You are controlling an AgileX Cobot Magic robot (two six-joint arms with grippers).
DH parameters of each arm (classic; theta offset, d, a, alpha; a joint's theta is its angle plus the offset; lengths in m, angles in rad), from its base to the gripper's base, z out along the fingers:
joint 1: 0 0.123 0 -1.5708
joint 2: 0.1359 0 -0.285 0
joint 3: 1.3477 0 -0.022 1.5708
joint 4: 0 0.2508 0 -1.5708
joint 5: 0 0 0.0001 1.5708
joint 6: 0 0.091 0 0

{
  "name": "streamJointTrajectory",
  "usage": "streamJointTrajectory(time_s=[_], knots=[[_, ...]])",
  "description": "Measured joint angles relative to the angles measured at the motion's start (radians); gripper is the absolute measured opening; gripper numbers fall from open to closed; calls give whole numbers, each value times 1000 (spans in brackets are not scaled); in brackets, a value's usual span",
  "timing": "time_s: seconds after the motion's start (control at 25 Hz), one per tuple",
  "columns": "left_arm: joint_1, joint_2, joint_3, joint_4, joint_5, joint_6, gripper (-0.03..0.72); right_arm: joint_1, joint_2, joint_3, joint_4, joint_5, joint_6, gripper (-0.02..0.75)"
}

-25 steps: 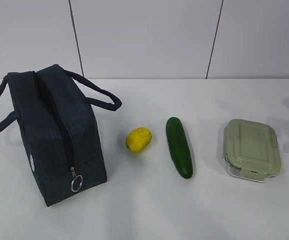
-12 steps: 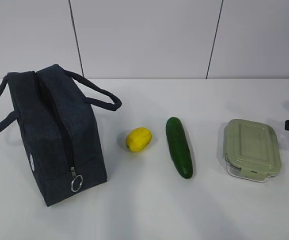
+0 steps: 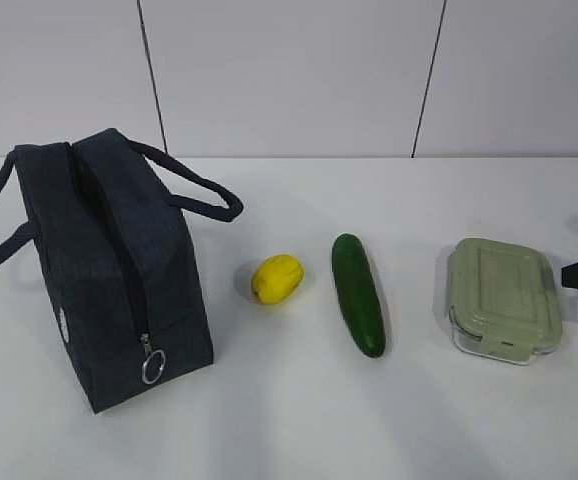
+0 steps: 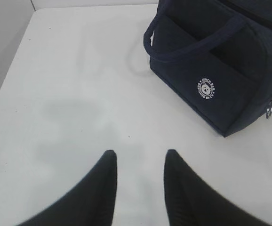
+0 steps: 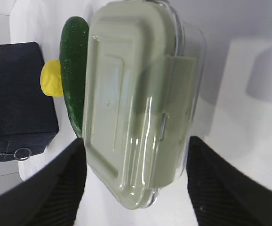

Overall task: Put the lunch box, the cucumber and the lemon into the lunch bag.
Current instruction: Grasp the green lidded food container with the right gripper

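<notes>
White table (image 3: 299,420) before a pale panelled wall (image 3: 289,70). Bag (image 3: 109,270) stands at left, bearing a round white emblem (image 4: 206,88) whose lettering is too small to read; lemon (image 3: 277,278), cucumber (image 3: 358,293) and box (image 3: 502,298) lie rightward. Right gripper (image 5: 136,179), spread, is just right of the box; left gripper (image 4: 138,181), parted, holds nothing.

The left tool (image 4: 137,162) hangs over bare white tabletop (image 4: 70,94), jaws parted and empty; the lunch bag (image 4: 220,61) stands apart, upper right.
</notes>
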Motion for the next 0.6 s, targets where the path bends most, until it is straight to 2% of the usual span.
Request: streamJointTrajectory(time_s=[0.52,0.6], knots=[[0,0,0,0,0,0,241,0,10,0,28,-11,-6,484],[0,0,0,0,0,0,241,6,15,0,29,-30,3,505]])
